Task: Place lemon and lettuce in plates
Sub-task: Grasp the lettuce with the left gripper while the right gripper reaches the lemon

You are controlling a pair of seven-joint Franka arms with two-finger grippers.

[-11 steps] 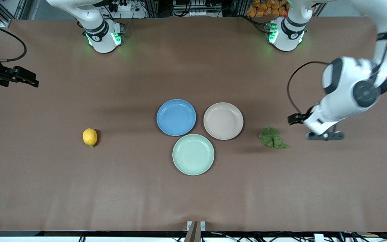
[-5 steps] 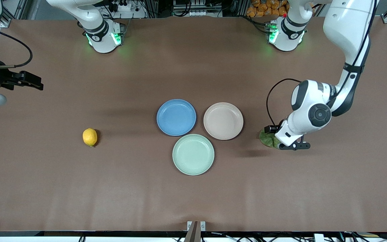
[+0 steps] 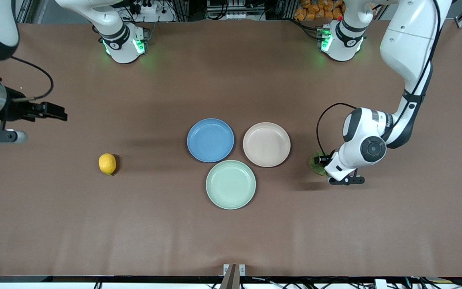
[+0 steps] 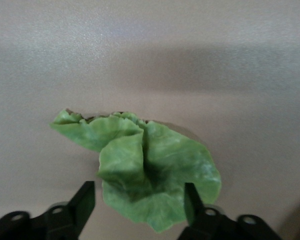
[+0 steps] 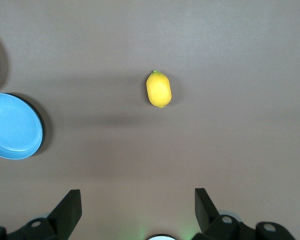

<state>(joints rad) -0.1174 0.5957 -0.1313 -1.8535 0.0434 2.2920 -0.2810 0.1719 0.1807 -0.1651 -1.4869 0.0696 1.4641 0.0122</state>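
We see the lettuce (image 4: 145,172) lying flat on the table (image 3: 231,241), toward the left arm's end, just beside the pink plate (image 3: 266,144) but apart from it. The left hand (image 4: 137,205) is down over it, its two fingers (image 4: 82,202) standing apart on either side of the leaf; the leaf's lower edge lies between them, and we cannot tell whether they touch it. In the front view the arm's wrist covers most of the leaf, and only a green edge (image 3: 316,164) shows.

The lemon (image 3: 107,163) sits on the table well toward the right arm's end, alone, well apart from the plates. The right hand (image 5: 137,210) hangs in the air over bare table near that end, its fingers spread wide with nothing between them; in its wrist view the lemon (image 5: 159,89) lies ahead of it.

Three plates stand close together mid-table. The blue plate (image 3: 210,140) and the pink plate sit side by side, nearly touching. The mint plate (image 3: 231,184) lies nearer to the front camera, tucked up against both. All three hold nothing.

Bare table separates the lemon from the blue plate, and the lettuce from the pink plate. The mint plate stands nearest the front camera of the three and lies on neither line.
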